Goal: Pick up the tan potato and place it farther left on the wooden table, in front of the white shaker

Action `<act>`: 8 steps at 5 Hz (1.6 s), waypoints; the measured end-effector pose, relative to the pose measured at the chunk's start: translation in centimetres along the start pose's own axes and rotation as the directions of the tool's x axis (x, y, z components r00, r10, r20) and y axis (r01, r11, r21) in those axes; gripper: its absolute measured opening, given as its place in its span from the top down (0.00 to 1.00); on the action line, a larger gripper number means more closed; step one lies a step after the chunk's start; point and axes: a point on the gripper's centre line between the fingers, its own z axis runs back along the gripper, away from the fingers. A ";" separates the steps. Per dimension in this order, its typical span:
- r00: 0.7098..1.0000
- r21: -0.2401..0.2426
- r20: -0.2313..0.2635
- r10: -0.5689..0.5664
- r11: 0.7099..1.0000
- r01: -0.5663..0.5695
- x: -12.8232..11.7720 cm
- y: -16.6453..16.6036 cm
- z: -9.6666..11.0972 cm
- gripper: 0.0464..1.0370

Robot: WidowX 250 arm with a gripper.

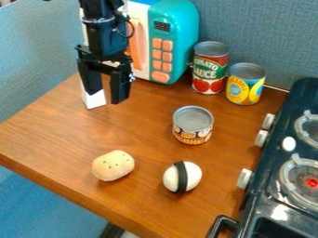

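The black gripper [105, 95] hangs at the upper left over the wooden table, in front of the teal toy microwave [177, 42]. Its two fingers stand apart, with nothing held between them. Just behind and below it is a white block-like object [92, 98], partly hidden by the gripper. Toward the table's front lie a tan potato-like toy [113, 165] and, to its right, a white egg-shaped piece [192, 175] with a black band. A short can [193, 124] stands upright near the middle, right of the gripper.
A tomato can [210, 68] and a yellow-labelled can [245, 84] stand upright at the back, right of the microwave. The dark toy stove [273, 162] with white knobs borders the right side. The wooden table's [62, 162] front edge slants across the lower left.
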 end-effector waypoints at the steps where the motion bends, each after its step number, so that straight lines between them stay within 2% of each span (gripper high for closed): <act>1: 0.999 -0.012 -0.036 -0.001 1.000 0.000 -0.4 -0.1 -1.1 0.04; 2: 0.996 -0.018 -0.054 -0.067 0.998 0.066 -2.3 -0.6 -2.4 0.04; 3: 0.982 0.018 -0.025 -0.186 0.982 0.187 -4.0 -2.1 -1.9 0.04; 4: 0.957 0.002 -0.024 -0.290 0.957 0.290 -5.3 -2.9 -3.1 0.04; 5: 0.940 0.019 -0.031 -0.340 0.940 0.340 -5.5 -3.3 -3.8 0.04; 6: 0.928 0.062 -0.040 -0.370 0.926 0.372 -5.1 -3.8 -4.4 0.04; 7: 0.915 0.081 -0.081 -0.394 0.913 0.400 -5.2 -4.1 -5.5 0.04; 8: 0.896 0.093 -0.144 -0.419 0.896 0.434 -5.2 -4.9 -6.8 0.04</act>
